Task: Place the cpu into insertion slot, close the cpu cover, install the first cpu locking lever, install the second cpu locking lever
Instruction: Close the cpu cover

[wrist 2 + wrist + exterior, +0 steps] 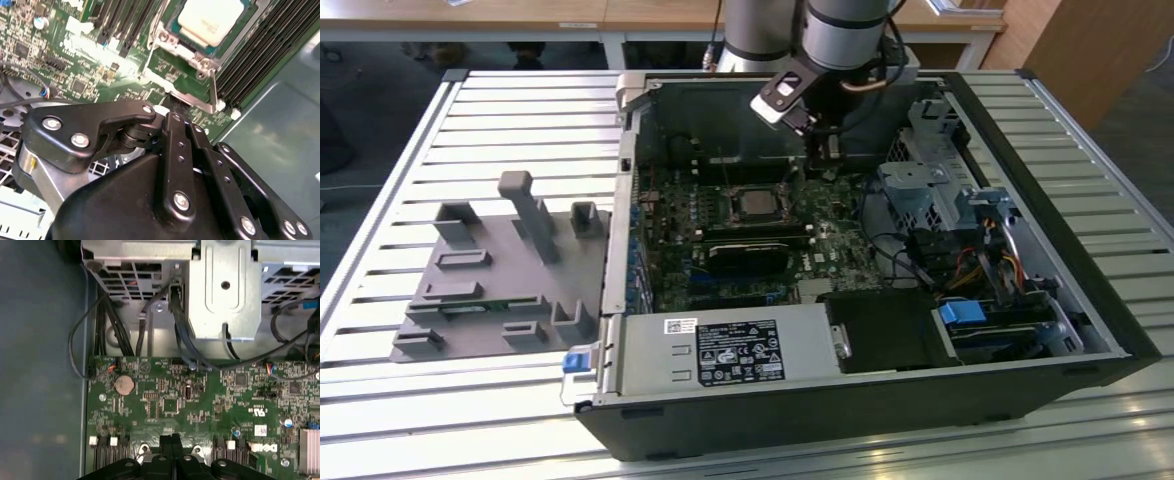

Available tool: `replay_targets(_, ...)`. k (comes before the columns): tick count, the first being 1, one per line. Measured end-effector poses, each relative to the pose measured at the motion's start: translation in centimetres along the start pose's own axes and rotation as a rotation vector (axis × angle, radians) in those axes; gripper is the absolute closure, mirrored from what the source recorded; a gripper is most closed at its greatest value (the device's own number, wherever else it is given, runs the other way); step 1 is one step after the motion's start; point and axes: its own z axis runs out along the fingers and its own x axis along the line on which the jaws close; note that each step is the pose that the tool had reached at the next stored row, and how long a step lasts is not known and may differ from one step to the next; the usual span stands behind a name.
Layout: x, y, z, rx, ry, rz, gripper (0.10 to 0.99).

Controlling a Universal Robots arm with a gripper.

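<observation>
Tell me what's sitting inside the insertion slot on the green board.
The cpu lies in the insertion slot, its pale top framed by the cpu cover. The slot's centre underneath the chip is covered.

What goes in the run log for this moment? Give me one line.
cpu: seated, framed by cover | cpu cover: down | gripper: shut, empty, low over green motherboard beside the cover

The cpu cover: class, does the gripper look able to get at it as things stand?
Probably yes. The gripper hangs low over the board right beside the cpu cover, and nothing stands between them in the second wrist view.
</observation>
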Motion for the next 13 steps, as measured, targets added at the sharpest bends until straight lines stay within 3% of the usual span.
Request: replay_targets(13,0.01,-2.15,0.16,0.0,0.0,0.0,0.98)
